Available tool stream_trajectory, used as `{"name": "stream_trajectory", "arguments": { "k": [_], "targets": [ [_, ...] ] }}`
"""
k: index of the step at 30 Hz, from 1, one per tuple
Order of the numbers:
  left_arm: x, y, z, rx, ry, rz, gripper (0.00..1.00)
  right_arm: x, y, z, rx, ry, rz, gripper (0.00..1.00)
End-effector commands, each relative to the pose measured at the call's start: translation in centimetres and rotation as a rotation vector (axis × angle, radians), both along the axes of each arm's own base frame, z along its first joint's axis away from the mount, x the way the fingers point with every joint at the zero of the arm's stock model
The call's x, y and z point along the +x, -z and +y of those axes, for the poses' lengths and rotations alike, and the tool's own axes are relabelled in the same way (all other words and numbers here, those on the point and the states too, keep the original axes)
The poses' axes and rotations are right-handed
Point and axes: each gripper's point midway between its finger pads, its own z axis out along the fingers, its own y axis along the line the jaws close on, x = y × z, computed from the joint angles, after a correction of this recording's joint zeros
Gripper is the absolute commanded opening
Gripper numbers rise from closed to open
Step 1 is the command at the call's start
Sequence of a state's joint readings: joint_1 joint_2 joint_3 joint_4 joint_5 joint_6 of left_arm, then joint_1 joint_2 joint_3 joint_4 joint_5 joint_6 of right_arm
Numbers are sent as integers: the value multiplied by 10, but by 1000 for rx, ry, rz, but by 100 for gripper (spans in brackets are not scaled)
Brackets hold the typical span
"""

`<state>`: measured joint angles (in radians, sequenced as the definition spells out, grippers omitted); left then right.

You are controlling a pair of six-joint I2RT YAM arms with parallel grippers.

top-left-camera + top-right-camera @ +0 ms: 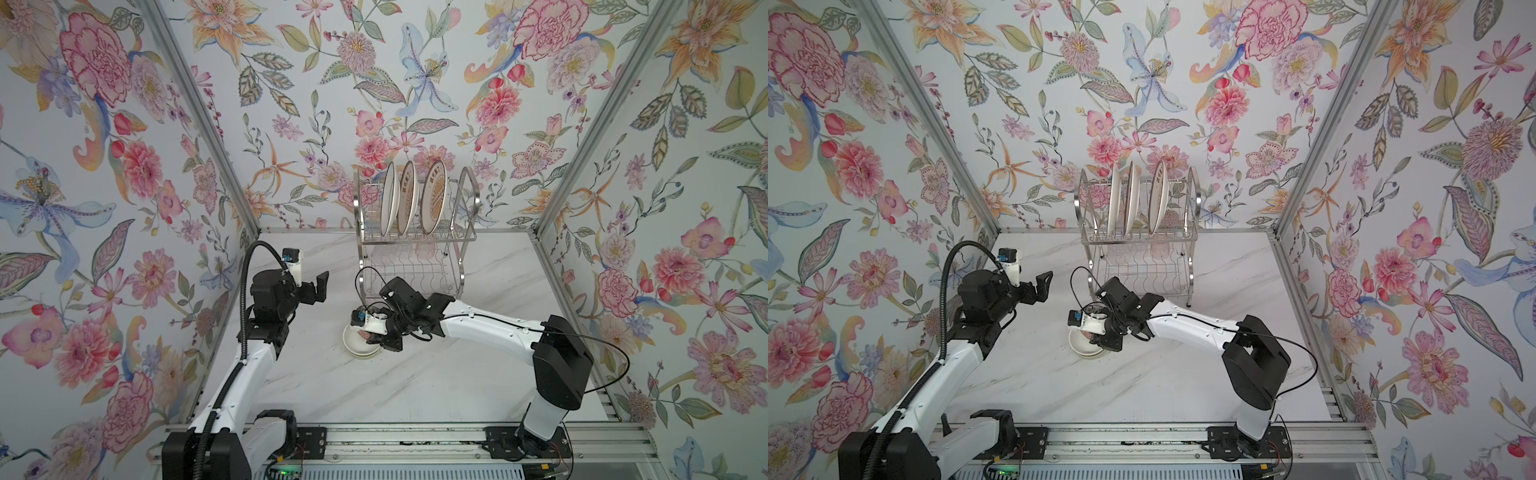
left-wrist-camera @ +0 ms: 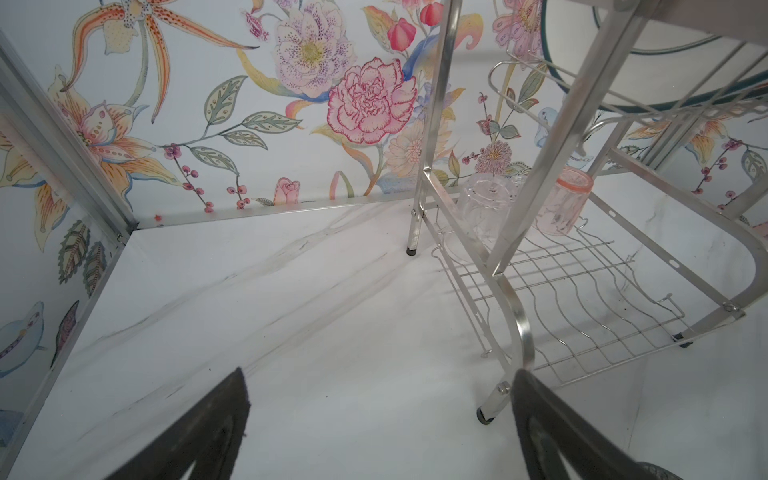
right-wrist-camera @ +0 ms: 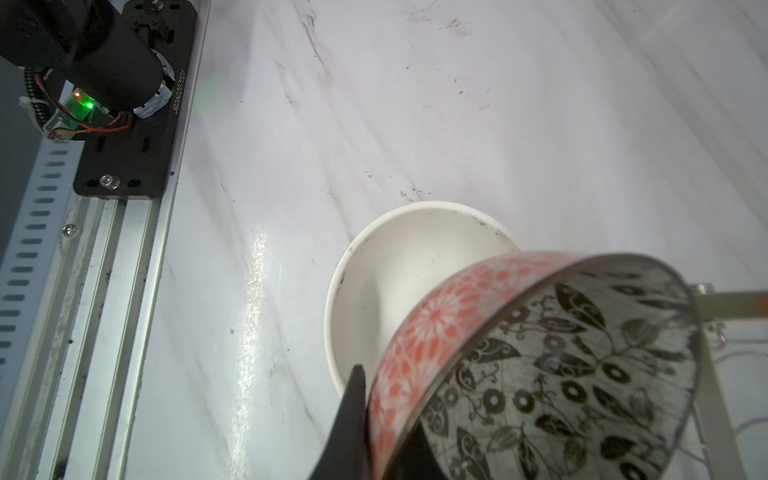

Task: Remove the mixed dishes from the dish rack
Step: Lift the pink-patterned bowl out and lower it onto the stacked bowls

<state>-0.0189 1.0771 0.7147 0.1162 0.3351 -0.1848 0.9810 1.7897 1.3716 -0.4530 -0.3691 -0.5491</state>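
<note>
Unloading looks about half done. The right fingers (image 3: 357, 415) are clamped on the rim of a patterned bowl (image 3: 540, 374), which is tilted just above the pale bowls (image 1: 358, 347) stacked near the middle of the bench (image 1: 374, 395), at 7 o'clock from the dish rack (image 1: 415, 257). The rack stands at the bench's 12 o'clock. Still to unload are three plates (image 1: 432, 197) upright on its top shelf, and a clear cup (image 2: 484, 208) and a pink cup (image 2: 563, 203) on the lower one. The left fingers (image 1: 319, 287) are spread wide and empty, at 8 o'clock from the rack
</note>
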Motion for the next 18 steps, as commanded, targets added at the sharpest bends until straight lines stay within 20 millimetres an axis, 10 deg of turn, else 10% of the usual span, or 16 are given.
{"name": "stream_trajectory", "arguments": {
  "k": [1,18],
  "targets": [
    [6,-8,9,-20,-36,4,99,-5,-1,2,-60,-47,-36,0],
    [4,12,13,-24,-36,53,100,-4,22,18,-169,-57,-21,7]
  ]
}}
